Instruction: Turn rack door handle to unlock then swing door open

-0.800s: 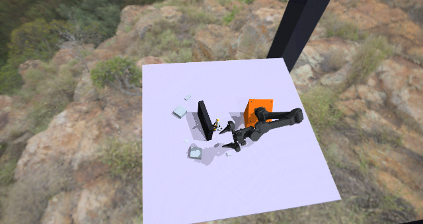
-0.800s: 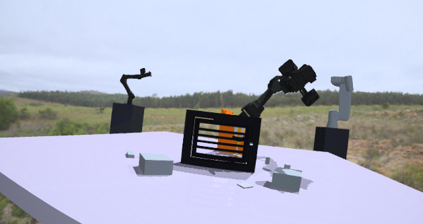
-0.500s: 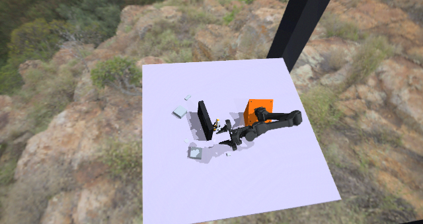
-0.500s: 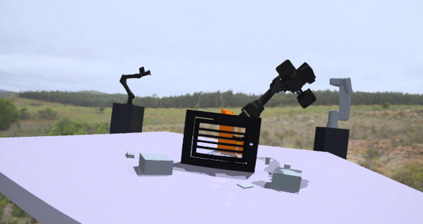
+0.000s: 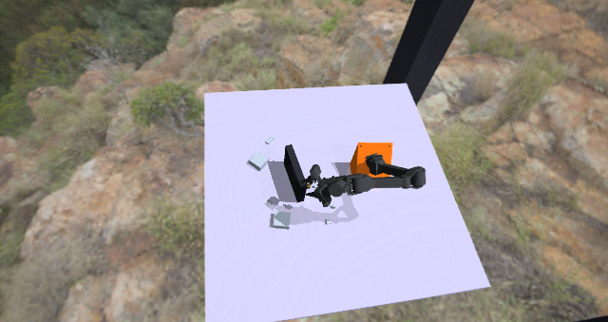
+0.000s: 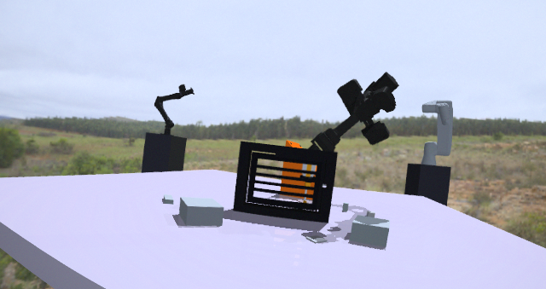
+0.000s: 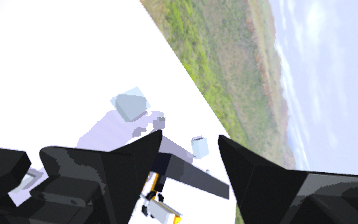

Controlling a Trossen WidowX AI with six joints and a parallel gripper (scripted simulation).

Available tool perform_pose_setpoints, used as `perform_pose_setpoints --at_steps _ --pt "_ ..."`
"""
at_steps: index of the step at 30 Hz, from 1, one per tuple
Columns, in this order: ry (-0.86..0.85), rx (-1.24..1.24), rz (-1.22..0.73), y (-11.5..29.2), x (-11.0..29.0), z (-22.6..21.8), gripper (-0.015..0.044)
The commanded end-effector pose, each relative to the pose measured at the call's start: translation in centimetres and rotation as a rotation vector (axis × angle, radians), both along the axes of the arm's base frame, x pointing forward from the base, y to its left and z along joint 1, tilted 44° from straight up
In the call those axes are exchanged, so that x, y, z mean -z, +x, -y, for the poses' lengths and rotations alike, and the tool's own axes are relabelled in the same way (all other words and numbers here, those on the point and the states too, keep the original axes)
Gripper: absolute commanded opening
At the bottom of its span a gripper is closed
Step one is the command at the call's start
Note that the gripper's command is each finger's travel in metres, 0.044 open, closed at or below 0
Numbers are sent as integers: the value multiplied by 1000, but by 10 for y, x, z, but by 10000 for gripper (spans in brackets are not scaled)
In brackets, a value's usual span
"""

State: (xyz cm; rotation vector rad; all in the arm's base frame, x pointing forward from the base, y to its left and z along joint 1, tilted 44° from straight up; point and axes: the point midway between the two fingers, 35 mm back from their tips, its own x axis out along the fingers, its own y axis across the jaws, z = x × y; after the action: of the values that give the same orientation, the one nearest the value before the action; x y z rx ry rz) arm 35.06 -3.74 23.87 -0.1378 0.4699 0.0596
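The black rack frame stands on the table. Its slatted door looks closed, flush with the frame. The white and yellow handle is on the arm's side, partly hidden by the gripper; its turn cannot be read. My gripper is partly open and holds nothing, above the frame's handle side. In the wrist view the handle shows low between the fingers, close by the left one. Contact cannot be told.
A pale block and a small one lie beyond the rack. Another block, a flat piece and small pieces lie on the handle side. An orange box stands by the arm's base.
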Motion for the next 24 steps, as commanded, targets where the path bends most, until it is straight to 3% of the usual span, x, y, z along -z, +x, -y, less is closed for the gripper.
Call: perform_pose_setpoints --at_steps 1,24 --pt "13 -32 -129 2 23 8 292" --pt "312 -175 -663 -27 108 40 292"
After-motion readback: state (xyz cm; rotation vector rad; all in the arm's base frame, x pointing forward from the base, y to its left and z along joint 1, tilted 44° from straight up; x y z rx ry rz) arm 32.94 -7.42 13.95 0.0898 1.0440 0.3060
